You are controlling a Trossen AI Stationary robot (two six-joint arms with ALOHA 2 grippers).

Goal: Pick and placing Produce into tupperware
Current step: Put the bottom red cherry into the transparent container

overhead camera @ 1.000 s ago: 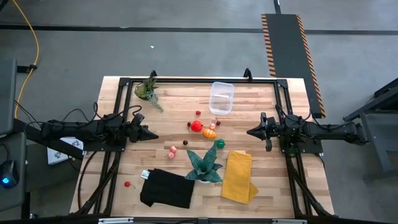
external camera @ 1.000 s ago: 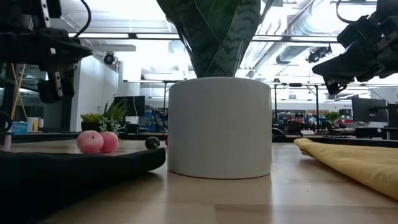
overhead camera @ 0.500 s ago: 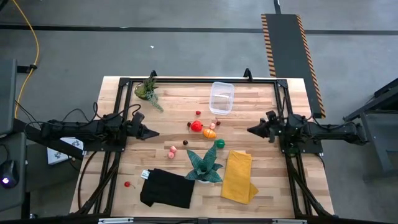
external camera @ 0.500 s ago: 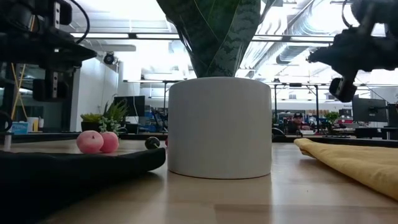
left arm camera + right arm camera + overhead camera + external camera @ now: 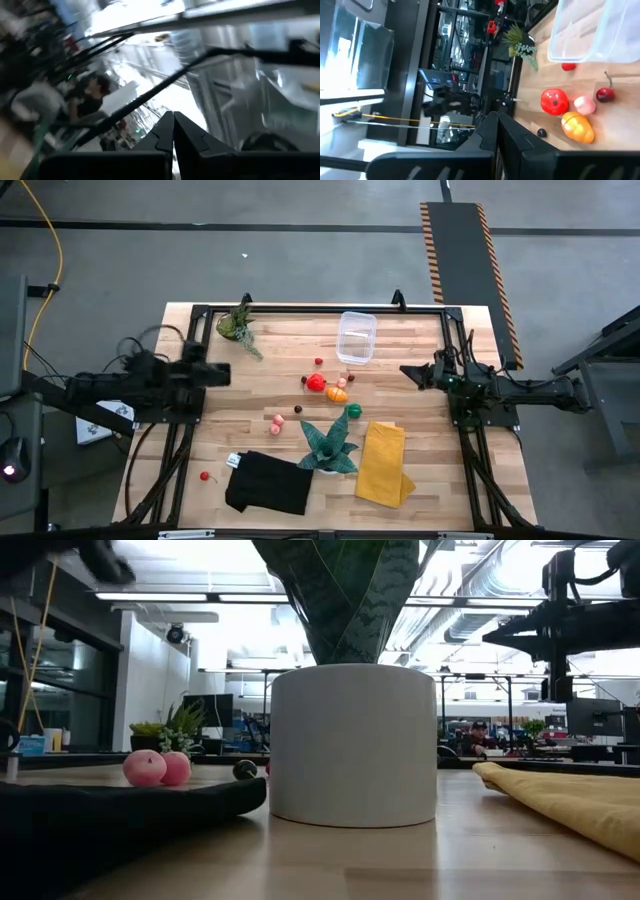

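Note:
The tupperware (image 5: 356,338), a clear tub, stands open at the far middle of the table, also in the right wrist view (image 5: 600,30). The produce lies loose near the table's middle: a red tomato (image 5: 316,383) (image 5: 554,101), an orange piece (image 5: 337,393) (image 5: 577,126), a green one (image 5: 353,412), pink ones (image 5: 277,421) (image 5: 157,768), and a red one (image 5: 205,476) near the front left. My left gripper (image 5: 224,372) (image 5: 173,122) is shut and raised at the left, tipped upward. My right gripper (image 5: 405,370) (image 5: 496,117) is shut and level at the right. Both hold nothing.
A teal spiky plant in a white pot (image 5: 328,445) (image 5: 353,745) stands at the near middle, between a black cloth (image 5: 268,483) and a folded yellow cloth (image 5: 383,463). A small leafy plant (image 5: 238,325) sits at the far left. A black frame (image 5: 300,308) runs round the table.
My left gripper has risen quickly and tipped upward, drawing back toward the table's left edge, and is blurred. My right gripper has rolled about its own axis at its place, its tip swinging a little toward the far edge. Both have stayed shut. No object has moved.

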